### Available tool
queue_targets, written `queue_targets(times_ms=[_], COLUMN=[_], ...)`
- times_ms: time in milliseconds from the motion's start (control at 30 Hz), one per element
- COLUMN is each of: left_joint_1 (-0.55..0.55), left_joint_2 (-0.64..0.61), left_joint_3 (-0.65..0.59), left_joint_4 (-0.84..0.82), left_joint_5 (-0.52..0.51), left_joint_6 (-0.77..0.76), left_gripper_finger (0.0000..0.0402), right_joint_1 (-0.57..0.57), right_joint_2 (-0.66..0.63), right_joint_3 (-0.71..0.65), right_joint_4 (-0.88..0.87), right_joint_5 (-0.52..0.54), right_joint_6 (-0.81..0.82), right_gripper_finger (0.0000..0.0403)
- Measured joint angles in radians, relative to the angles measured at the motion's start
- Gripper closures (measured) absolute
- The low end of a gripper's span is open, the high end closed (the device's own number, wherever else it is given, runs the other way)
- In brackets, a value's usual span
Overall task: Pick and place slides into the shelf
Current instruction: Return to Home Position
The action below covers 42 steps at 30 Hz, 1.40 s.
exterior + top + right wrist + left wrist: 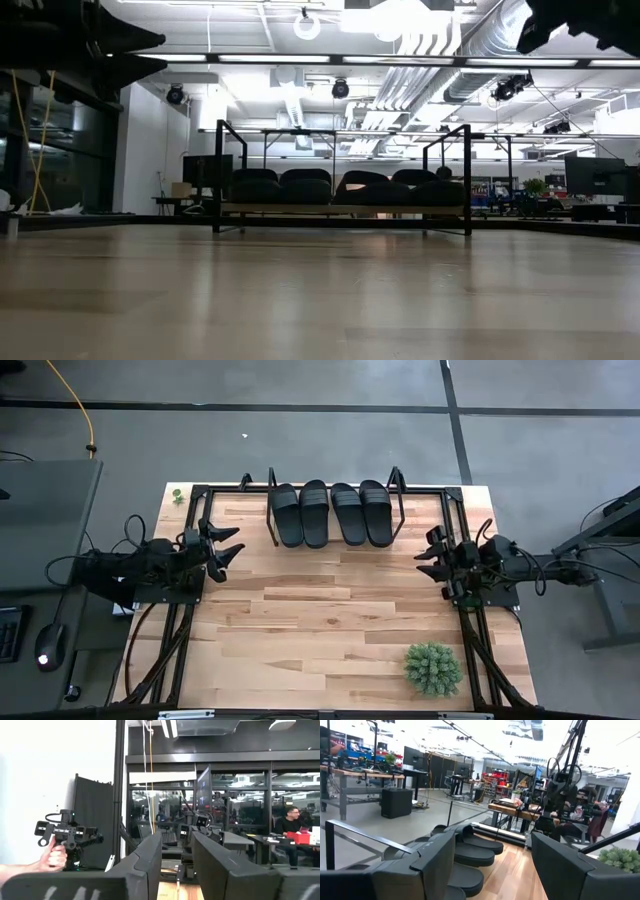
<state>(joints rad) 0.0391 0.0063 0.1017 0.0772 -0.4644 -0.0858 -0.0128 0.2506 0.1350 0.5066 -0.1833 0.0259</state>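
Four matte black slides (331, 513) lie side by side with their soles on the shelf's (400, 500) light board at the table's far edge. In the low view the slides (340, 186) show between the shelf's black uprights (217, 175). The left wrist view has the slides (470, 851) ahead of it. My left gripper (235, 542) hovers open near the table's left side, left of the shelf; its own view (493, 840) shows the wide gap. My right gripper (425, 555) hovers open at the right side, with its fingers apart in its own view (176, 839). Neither holds anything.
A round green plant (433, 668) sits at the table's near right corner, and a small green item (177, 495) at the far left corner. Black frame rails (170, 650) run along both table sides. Beyond the table a person's hand (56, 856) holds a device.
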Motion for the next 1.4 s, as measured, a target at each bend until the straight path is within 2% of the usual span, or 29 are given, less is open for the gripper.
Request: queue_targets(times_ms=[267,1233,1400], left_joint_1=[0.000,0.000,0.000], left_joint_2=[0.000,0.000,0.000], left_joint_3=[0.000,0.002,-0.063], left_joint_4=[0.000,-0.028,0.059], left_joint_5=[0.000,-0.026,-0.032], left_joint_6=[0.002,-0.005,-0.016], left_gripper_finger=[0.0156,0.0156,0.0156], right_joint_1=[0.000,0.000,0.000], right_joint_2=[-0.018,-0.018,-0.017], right_joint_3=[-0.068,-0.070,-0.070], right_joint_4=[0.084,0.028,0.024], right_joint_5=[0.000,-0.035,-0.035], right_joint_6=[-0.003,-0.007,-0.007], right_gripper_finger=[0.0304,0.0304,0.0304])
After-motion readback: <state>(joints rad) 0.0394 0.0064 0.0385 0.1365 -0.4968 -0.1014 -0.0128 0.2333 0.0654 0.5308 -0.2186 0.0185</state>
